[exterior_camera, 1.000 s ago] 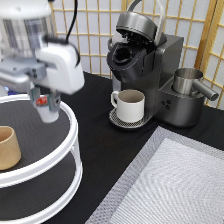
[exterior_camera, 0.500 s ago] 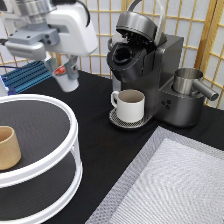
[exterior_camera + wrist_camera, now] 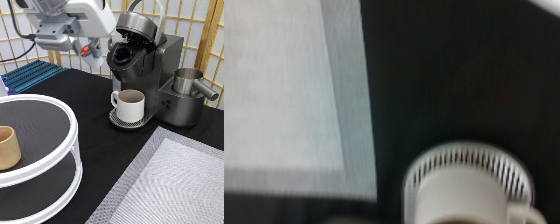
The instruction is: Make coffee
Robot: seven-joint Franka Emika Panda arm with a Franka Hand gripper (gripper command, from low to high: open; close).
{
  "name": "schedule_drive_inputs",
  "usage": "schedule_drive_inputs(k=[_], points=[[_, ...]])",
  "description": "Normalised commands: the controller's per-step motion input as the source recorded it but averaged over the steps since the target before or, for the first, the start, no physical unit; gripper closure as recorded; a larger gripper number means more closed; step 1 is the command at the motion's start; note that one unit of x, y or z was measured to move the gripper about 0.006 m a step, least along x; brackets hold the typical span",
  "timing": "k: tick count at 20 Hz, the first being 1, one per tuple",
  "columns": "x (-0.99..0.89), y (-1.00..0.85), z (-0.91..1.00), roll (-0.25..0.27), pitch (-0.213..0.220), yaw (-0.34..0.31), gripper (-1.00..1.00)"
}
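Note:
My gripper (image 3: 89, 51) hangs high at the exterior view's top, just left of the coffee machine (image 3: 150, 75), and is shut on the coffee pod (image 3: 87, 50), whose red top shows between the fingers. The machine's lid is raised and its dark pod chamber (image 3: 123, 54) is open. A white handled mug (image 3: 131, 105) stands on the machine's round drip grate (image 3: 117, 120). In the wrist view, the mug (image 3: 464, 200) and the grate (image 3: 449, 160) show from above on the black table.
A white two-tier round stand (image 3: 50, 150) fills the exterior view's left, with a tan handleless cup (image 3: 7, 147) on its top tier. A grey mat (image 3: 170, 185) covers the bottom right. A metal jug (image 3: 187, 82) sits on the machine's right side. A blue rack (image 3: 30, 75) lies behind.
My gripper has risen from above the stand and moved right with the pod, and now hangs close beside the machine's open chamber.

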Motion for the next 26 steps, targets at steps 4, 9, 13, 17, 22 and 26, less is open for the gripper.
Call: schedule_drive_inputs(k=[4, 9, 13, 17, 22, 26], points=[[0.03, 0.28, 0.61, 0.246, -0.001, 0.009, 1.0], [0.02, 0.32, 0.24, 0.14, -0.002, 0.001, 1.0], [0.17, 0.49, 0.0, 0.004, -0.005, 0.0, 1.0], [0.33, 0.48, 0.01, -0.023, -0.001, 0.0, 1.0], [0.32, 0.29, -0.01, -0.016, 0.0, 0.0, 1.0], [0.22, 0.16, -0.14, -0.003, 0.0, 0.0, 1.0]])
